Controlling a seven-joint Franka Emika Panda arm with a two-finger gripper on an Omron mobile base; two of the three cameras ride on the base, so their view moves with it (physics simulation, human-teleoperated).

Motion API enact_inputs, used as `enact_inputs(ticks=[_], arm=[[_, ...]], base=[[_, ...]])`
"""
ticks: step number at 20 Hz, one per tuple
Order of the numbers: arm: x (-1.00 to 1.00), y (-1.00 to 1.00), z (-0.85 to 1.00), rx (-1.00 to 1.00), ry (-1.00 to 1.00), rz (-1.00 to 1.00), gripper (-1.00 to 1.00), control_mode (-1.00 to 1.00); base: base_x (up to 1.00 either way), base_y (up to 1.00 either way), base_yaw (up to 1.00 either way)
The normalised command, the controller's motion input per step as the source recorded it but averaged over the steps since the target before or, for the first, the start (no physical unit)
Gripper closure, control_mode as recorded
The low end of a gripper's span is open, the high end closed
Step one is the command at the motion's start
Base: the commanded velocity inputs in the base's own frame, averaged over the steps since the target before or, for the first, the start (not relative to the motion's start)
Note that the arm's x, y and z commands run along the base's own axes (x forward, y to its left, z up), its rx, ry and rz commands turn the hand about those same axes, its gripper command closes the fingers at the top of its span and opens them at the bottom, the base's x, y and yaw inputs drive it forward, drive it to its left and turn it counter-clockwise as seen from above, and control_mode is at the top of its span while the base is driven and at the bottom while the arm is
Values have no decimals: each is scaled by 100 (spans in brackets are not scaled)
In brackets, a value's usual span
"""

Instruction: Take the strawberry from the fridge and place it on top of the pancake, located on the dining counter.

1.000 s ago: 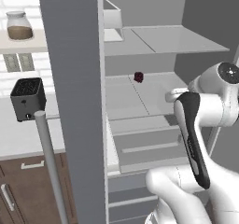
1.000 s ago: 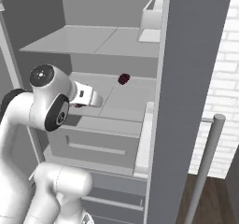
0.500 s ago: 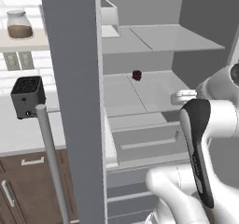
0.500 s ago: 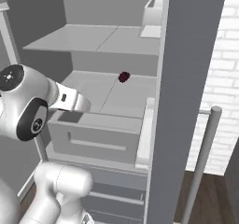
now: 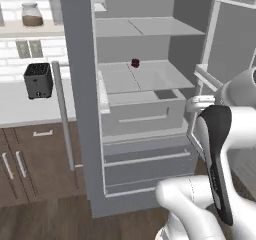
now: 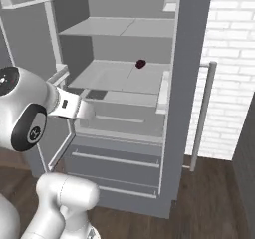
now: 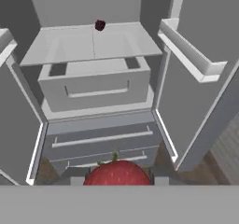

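Both fridge (image 5: 82,84) doors stand open in front of me. My hand view shows the strawberry (image 7: 119,173), bright red, at the bottom edge where the gripper fingertips sit, so the gripper appears clenched on it, out in front of the fridge. Far back on the middle shelf (image 6: 114,78) sits a dark maroon lump (image 6: 141,63). On the table to the left stands a black toaster (image 5: 38,80). No readable writing anywhere.

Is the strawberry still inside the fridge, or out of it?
Out. The strawberry sits at the gripper, well in front of the open fridge.
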Motion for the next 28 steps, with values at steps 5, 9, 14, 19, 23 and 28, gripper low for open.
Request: enact_inputs(ticks=[5, 9, 14, 19, 23, 28], arm=[[0, 0, 0, 0, 0, 0, 100, 100], [0, 0, 0, 0, 0, 0, 100, 100], [0, 0, 0, 0, 0, 0, 100, 100], [0, 0, 0, 0, 0, 0, 100, 100], [0, 0, 0, 0, 0, 0, 100, 100], [0, 0, 0, 0, 0, 0, 100, 100]], base=[[-97, -1, 48], [-53, 0, 79], [-46, -8, 81], [-41, -16, 87], [-40, -15, 89], [-82, 24, 62]])
